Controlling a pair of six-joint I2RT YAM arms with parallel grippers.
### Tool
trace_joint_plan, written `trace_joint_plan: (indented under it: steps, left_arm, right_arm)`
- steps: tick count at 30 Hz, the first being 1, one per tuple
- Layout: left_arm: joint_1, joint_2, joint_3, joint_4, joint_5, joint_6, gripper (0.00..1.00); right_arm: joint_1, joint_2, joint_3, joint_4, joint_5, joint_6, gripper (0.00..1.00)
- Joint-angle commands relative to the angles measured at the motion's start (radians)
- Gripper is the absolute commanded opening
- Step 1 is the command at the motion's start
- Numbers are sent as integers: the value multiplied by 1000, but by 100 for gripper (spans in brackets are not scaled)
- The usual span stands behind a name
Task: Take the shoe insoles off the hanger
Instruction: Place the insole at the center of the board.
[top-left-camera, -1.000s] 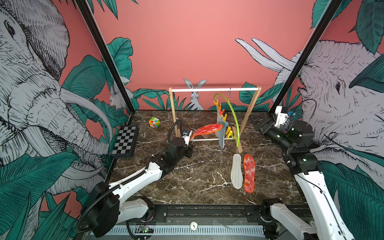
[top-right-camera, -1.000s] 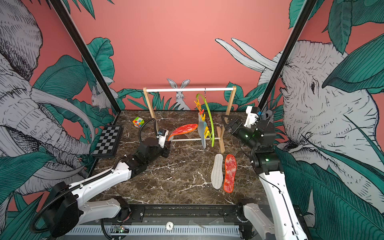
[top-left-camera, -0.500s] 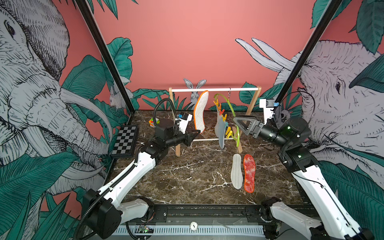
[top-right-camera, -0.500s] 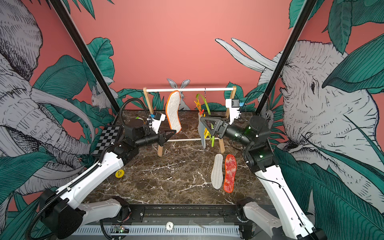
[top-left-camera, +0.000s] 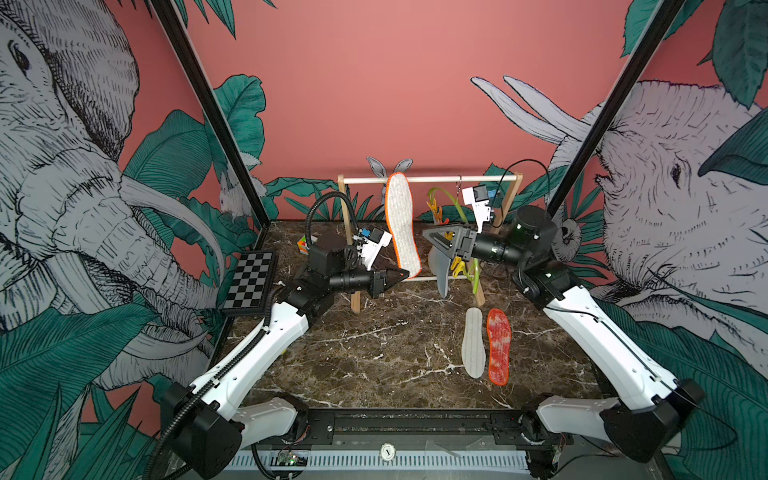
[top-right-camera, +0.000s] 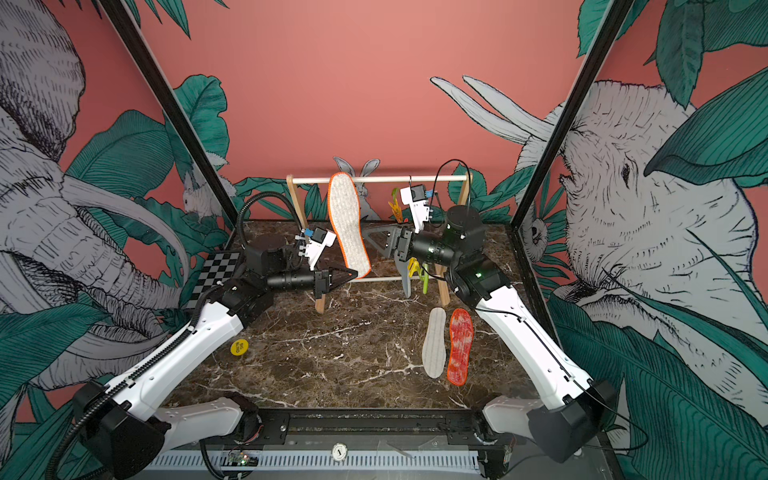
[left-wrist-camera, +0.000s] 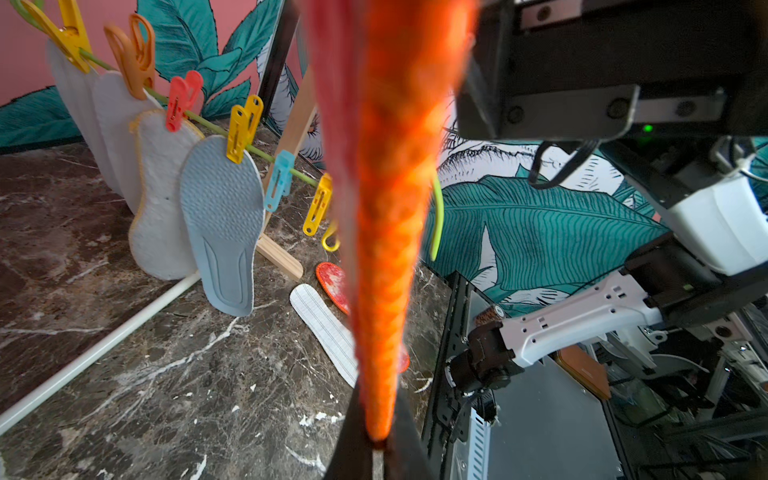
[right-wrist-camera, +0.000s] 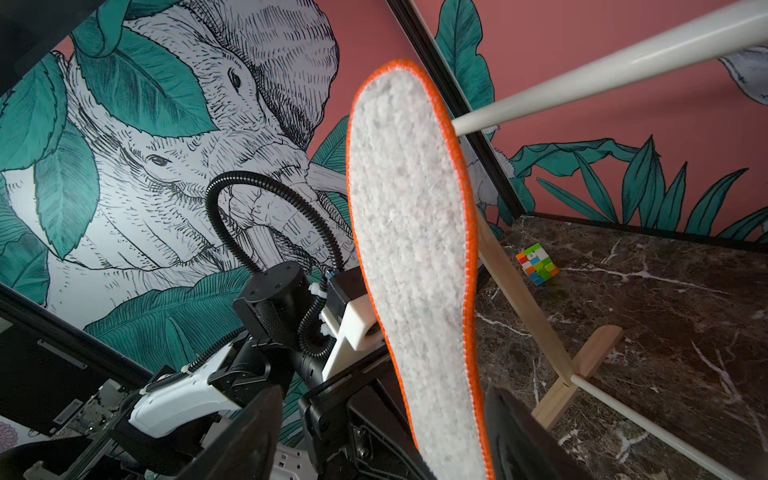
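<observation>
In a top view, left gripper (top-left-camera: 405, 273) clamped on upright orange-edged insole (top-left-camera: 401, 224), right gripper (top-left-camera: 432, 239) spread beside it, two insoles (top-left-camera: 473, 343) flat on bench (top-left-camera: 374, 353), left wrist, four insoles (left-wrist-camera: 220, 216) clipped on hanger (left-wrist-camera: 199, 118), right wrist, orange-edged insole (right-wrist-camera: 415, 249) seen between spread jaws

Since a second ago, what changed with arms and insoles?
The left gripper, shut on the orange-edged insole, raised it from low and flat to upright. The right gripper swung in, open, toward that insole. The grey insole and red insole on the table and those clipped on the hanger stayed.

Marble table (top-left-camera: 374, 353) holds white insole (top-left-camera: 473, 345), red insole (top-left-camera: 498, 347), cube (right-wrist-camera: 537, 264)
</observation>
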Motion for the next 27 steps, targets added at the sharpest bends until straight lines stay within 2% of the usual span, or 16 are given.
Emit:
trace_joint_plan:
  steps: [1, 8, 12, 16, 22, 27]
  left_arm:
    - [4, -38, 31, -36, 62, 7, 0]
    - [5, -55, 35, -38, 85, 5, 0]
    - [5, -66, 37, -51, 81, 17, 0]
    - [5, -67, 38, -55, 87, 17, 0]
    - [5, -67, 36, -51, 92, 15, 0]
    - [5, -73, 40, -59, 90, 23, 0]
  right_arm:
    - [21, 25, 43, 54, -26, -10, 77]
    - [67, 82, 73, 18, 1, -17, 70]
    - [71, 84, 67, -39, 62, -34, 75]
    - [73, 85, 46, -26, 65, -14, 77]
    - [74, 94, 11, 82, 23, 67, 66]
    - [81, 100, 33, 2, 46, 46, 64]
